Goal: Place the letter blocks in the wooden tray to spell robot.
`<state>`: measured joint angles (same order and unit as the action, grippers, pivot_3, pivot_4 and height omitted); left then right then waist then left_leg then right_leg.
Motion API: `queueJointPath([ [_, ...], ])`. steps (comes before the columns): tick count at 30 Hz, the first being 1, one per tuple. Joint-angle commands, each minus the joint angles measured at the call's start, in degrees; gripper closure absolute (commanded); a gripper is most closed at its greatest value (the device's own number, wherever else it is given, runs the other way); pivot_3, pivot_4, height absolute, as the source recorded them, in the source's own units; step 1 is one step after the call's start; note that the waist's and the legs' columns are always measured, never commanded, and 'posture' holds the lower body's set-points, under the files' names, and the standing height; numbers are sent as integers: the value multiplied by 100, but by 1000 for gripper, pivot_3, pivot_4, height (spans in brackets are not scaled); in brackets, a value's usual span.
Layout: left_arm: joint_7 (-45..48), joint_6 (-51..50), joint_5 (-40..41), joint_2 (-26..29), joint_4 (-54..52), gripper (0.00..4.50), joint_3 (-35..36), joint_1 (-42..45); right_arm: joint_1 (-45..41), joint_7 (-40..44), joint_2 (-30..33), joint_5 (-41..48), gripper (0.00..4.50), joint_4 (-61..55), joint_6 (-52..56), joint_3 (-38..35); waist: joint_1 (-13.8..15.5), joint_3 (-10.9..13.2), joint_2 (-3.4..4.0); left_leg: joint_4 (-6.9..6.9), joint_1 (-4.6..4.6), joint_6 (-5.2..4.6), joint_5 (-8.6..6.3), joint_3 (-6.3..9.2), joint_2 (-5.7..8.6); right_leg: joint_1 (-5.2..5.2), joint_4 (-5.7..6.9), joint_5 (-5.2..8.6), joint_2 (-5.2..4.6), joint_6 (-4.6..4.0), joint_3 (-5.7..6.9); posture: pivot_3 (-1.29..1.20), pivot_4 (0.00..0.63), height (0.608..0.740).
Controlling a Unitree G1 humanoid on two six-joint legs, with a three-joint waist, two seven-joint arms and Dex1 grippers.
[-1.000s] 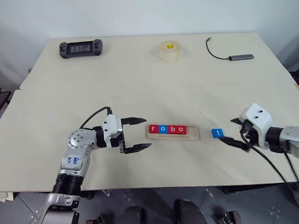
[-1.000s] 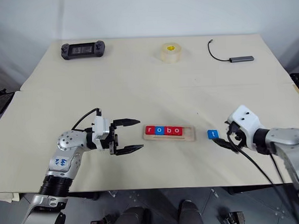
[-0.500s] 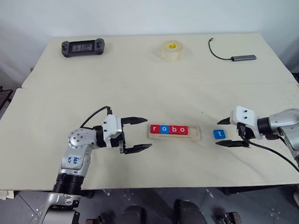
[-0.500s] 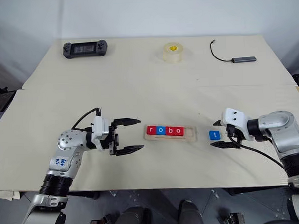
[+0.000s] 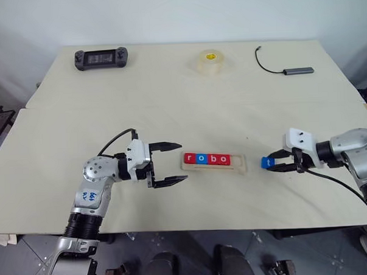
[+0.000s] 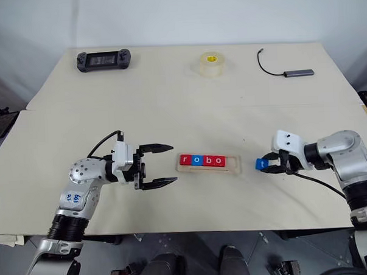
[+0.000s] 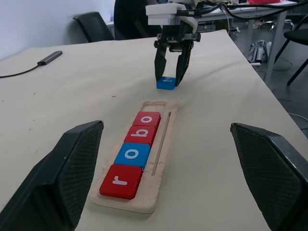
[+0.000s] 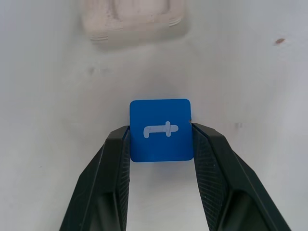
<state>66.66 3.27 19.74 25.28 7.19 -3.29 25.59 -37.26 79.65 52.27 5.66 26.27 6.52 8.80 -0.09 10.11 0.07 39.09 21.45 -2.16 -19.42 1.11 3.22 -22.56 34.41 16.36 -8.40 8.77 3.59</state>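
The wooden tray [image 5: 239,165] lies at the table's middle front with four letter blocks [image 5: 207,159] in it, red r, blue o, red b, red o; its right end slot is bare. The blue t block [image 8: 161,130] is held in my right gripper just right of the tray. My right gripper [image 5: 272,164] reaches in from the right, and both fingers press against the sides of the t block. My left gripper [image 5: 183,161] hovers just left of the tray, pointing at it, open with nothing between its fingers.
At the far edge of the table sit a black game controller [image 5: 99,58], a roll of clear tape [image 5: 210,61] and a grey adapter with a black cable [image 5: 297,70]. A seam [image 5: 170,104] crosses the tabletop.
My right gripper swung left around the blue t block and its fingers closed from wide open onto the block's sides. The left gripper stayed where it was.
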Motion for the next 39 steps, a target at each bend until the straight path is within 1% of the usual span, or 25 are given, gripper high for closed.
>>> queueJointPath([
  [1,-83,-35,70,41,-287,0,41,-35,-415,190,-69,62,3052,-650,736,113,-11,1,2,-1,0,2,-1,-1,-3,-3,1,0,1,0,-1,0,150,740],
  [6,-163,-73,74,50,-376,0,55,-119,-761,41,-405,-208,3052,-844,1220,460,8,1,2,0,1,7,-4,1,-6,-2,0,1,4,-2,2,0,150,740],
  [10,-245,-62,69,60,-454,0,77,-218,-820,61,-663,-230,3052,-941,1304,602,27,1,2,0,5,6,-4,6,1,-3,0,1,-2,-2,6,0,150,740],
  [14,-271,-5,73,86,-454,0,95,-301,-747,55,-676,-328,3052,-964,1204,676,18,1,2,0,8,6,-4,9,2,-5,0,1,-1,-2,10,0,150,740],
  [23,-272,81,78,92,-411,0,100,-364,-634,156,-730,-247,3052,-1135,1330,642,6,1,2,0,8,6,-4,8,1,-5,0,1,0,-2,10,0,150,740],
  [25,-269,108,75,87,-376,0,97,-348,-638,38,-821,-223,2310,-1131,1401,603,4,1,2,0,8,6,-4,8,1,-5,0,1,0,-2,10,0,150,740],
  [27,-264,128,76,85,-361,0,93,-347,-626,12,-826,-266,1708,-1134,1379,619,3,1,2,0,8,6,-4,7,1,-5,0,1,0,-2,10,0,150,740],
  [30,-256,151,80,84,-332,0,89,-342,-571,63,-743,-260,576,-1188,1352,589,8,1,2,0,8,6,-4,8,1,-5,0,1,0,-2,10,0,150,740],
  [32,-252,162,78,83,-309,0,89,-336,-580,51,-685,-263,10,-1183,1327,532,9,1,2,0,8,6,-4,8,1,-5,0,1,0,-2,10,0,150,740],
  [37,-248,185,75,81,-282,0,91,-345,-617,-46,-585,-190,10,-1121,1295,307,4,1,2,0,8,6,-4,7,1,-5,0,1,0,-2,10,0,150,740],
  [39,-248,205,74,86,-280,0,97,-374,-524,-36,-427,-137,10,-1140,1319,171,7,1,2,0,8,6,-4,7,0,-5,0,1,1,-2,10,0,150,740],
])
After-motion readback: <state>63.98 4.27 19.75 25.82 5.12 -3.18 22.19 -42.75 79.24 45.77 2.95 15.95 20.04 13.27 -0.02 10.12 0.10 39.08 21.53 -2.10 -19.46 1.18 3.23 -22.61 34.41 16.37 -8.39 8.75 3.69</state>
